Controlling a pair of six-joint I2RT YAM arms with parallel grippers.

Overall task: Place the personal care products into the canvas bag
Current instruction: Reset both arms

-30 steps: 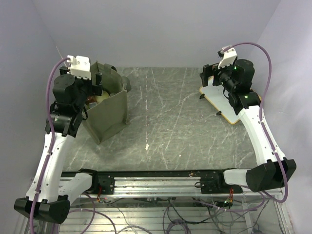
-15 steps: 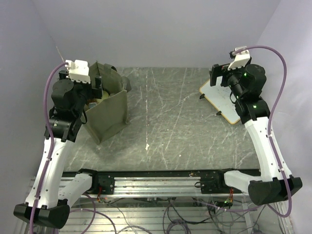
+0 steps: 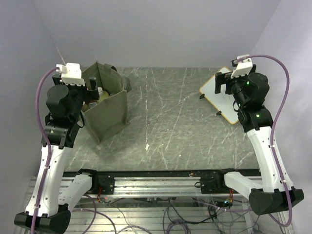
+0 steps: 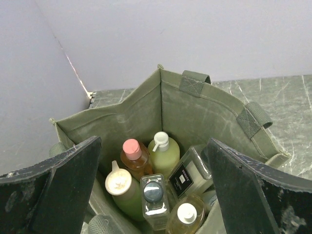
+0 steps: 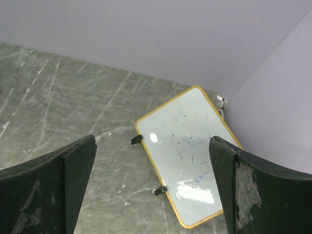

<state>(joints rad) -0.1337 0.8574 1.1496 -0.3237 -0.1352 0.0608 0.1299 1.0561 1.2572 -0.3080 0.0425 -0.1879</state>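
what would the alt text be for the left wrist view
Looking down into an open olive-green canvas bag packed with personal care products, including an orange bottle with a pink cap and a yellow-green pump bottle. The open, empty left gripper frames the lower corners.

left arm (image 3: 57, 105) drawn back from canvas bag (image 3: 109, 111), right arm (image 3: 254, 107) swung rightward, whiteboard (image 3: 218, 93) more uncovered

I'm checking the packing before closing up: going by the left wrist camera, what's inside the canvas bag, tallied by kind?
Round bottles: 4
Clear square bottles: 2
Total: 6 in view inside the canvas bag; whether anything more lies beneath them cannot be seen.
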